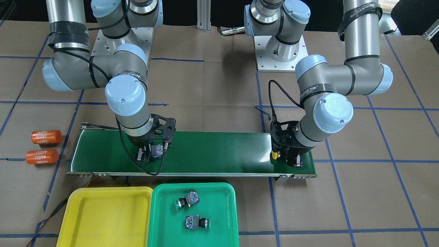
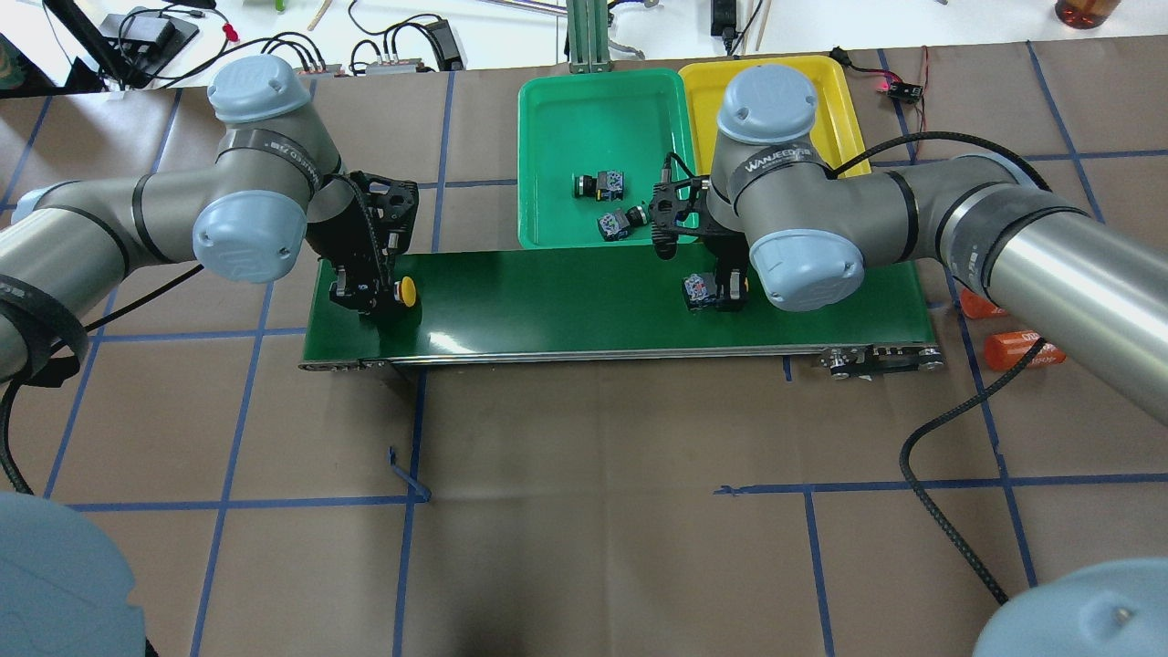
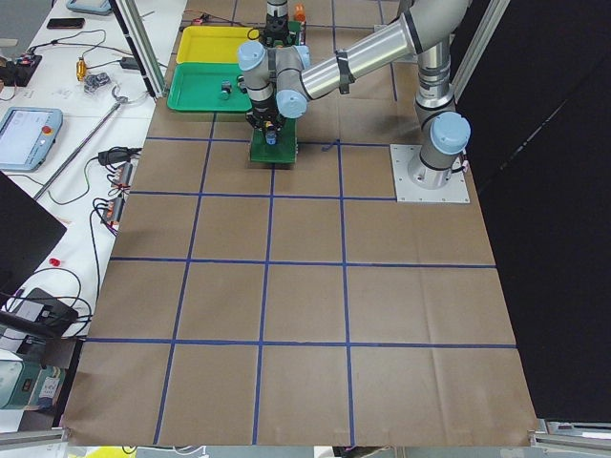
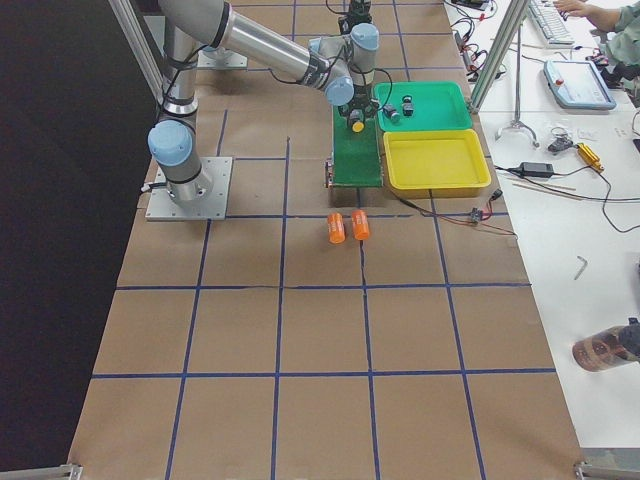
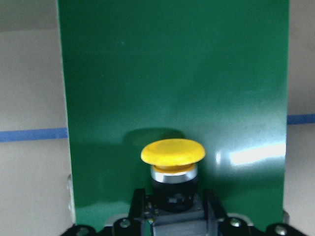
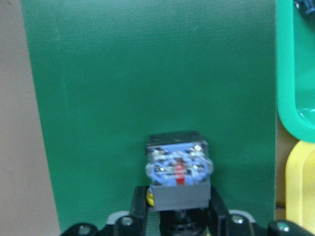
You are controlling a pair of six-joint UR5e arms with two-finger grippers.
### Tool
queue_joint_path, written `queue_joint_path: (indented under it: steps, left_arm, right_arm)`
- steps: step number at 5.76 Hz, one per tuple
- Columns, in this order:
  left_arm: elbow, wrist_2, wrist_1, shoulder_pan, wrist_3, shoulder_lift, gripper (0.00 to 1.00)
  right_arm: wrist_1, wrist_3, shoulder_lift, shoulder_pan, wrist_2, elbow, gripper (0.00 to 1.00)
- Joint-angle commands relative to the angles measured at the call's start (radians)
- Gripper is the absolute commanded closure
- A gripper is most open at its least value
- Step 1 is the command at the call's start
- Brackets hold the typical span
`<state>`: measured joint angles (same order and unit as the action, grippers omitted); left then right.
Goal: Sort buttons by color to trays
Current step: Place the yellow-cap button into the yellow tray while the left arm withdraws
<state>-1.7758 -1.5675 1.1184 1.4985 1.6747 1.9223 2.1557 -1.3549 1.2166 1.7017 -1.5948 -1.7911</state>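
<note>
Over the belt (image 2: 566,306), I'm holding both tools partly open: left tool (image 5: 174,211) on the yellow button (image 5: 173,152), right tool (image 6: 177,209) on the second button (image 6: 178,169). I'm judging them light, rigid; my fingers are beside flat block sides, avoiding slick caps.

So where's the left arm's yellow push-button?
Overhead view: the yellow-capped black-bodied push-button sits at the dark-green conveyor belt's left end, between the fingers of the left pincer.

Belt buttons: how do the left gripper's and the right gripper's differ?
The left button points its yellow cap away from the left gripper; the right button points its blue terminal end outward from the right gripper, cap nearly hidden. The left button is near one end of the belt; the right button farther in. Neither looks gripped.
</note>
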Motion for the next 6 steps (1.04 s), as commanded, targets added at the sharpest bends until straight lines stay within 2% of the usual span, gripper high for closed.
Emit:
queue_joint_path:
  steps: [1, 2, 3, 5, 6]
  left_arm:
    - [-0.005, -0.005, -0.009, 0.0, -0.024, -0.012, 0.02]
    - [0.024, 0.001, 0.102, 0.0, -0.058, -0.072, 0.02]
    - [0.064, 0.01, 0.201, 0.005, -0.141, -0.15, 0.02]
    - [0.235, 0.017, 0.512, 0.011, -0.359, -0.225, 0.02]
    - [0.29, 0.015, 0.574, 0.019, -0.583, -0.25, 0.02]
  right_arm:
    - [-0.002, -0.067, 0.027, -0.051, -0.004, 0.01, 0.96]
    - [0.001, -0.113, 0.037, -0.089, -0.004, 0.031, 0.96]
    - [0.01, -0.165, 0.017, -0.109, -0.002, 0.108, 0.95]
    - [0.015, -0.205, -0.183, -0.114, -0.004, 0.325, 0.94]
    - [0.015, -0.201, -0.263, -0.116, 0.002, 0.404, 0.65]
